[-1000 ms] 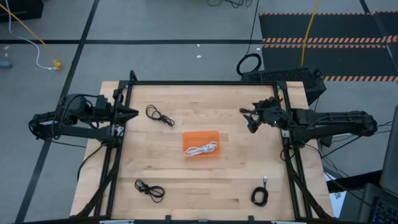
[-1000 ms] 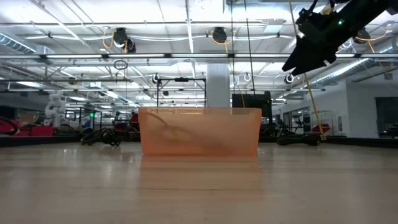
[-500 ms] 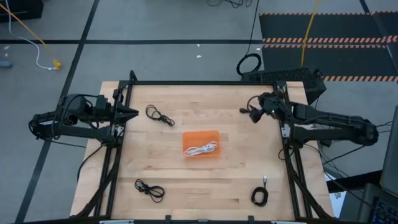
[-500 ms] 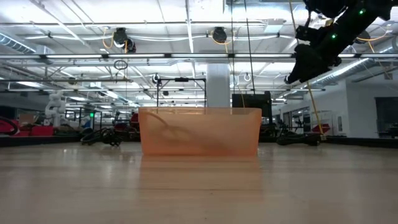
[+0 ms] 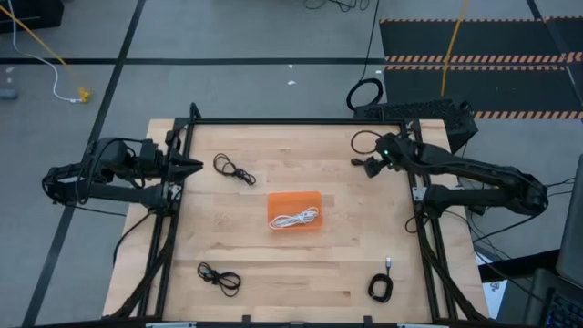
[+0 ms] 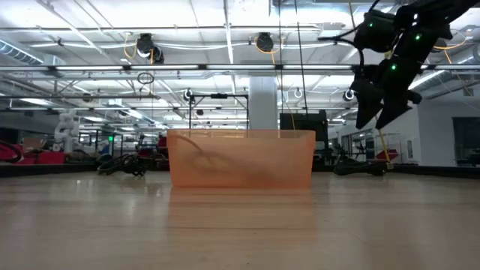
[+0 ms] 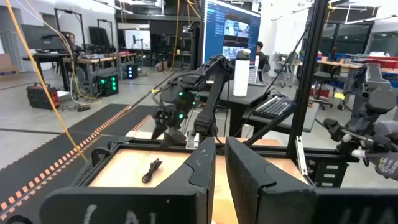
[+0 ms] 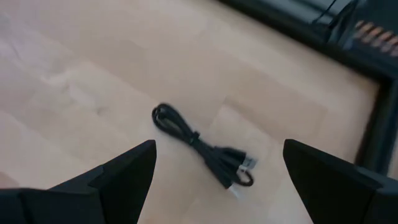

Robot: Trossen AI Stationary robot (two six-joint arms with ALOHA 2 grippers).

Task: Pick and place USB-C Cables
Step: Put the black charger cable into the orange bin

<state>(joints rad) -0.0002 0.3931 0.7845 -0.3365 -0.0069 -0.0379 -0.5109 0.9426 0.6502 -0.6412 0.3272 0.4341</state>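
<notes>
An orange tray [image 5: 293, 198] stands mid-table [image 6: 240, 157] with the white USB-C cable [image 5: 293, 219] coiled inside. Black cables lie on the wood at far left [image 5: 233, 169], near left [image 5: 219, 277] and near right [image 5: 380, 288]. Another black cable [image 8: 199, 146] lies flat near the far right corner [image 5: 358, 162]. My right gripper [image 8: 219, 155] hangs open above it, fingers slanting down [image 6: 377, 112], clear of the table. My left gripper [image 5: 194, 165] waits shut at the left edge [image 7: 219, 158].
Black frame rails [image 5: 291, 122] run round the wooden table. A keyboard [image 5: 419, 111] and a large black cable loop [image 5: 364, 94] sit beyond the far right corner, off the table. Bare wood lies between the tray and the near edge.
My right gripper has moved toward the table's far edge, tipped to slant more steeply down, and come lower over the far right black cable. The cables and tray have stayed where they were.
</notes>
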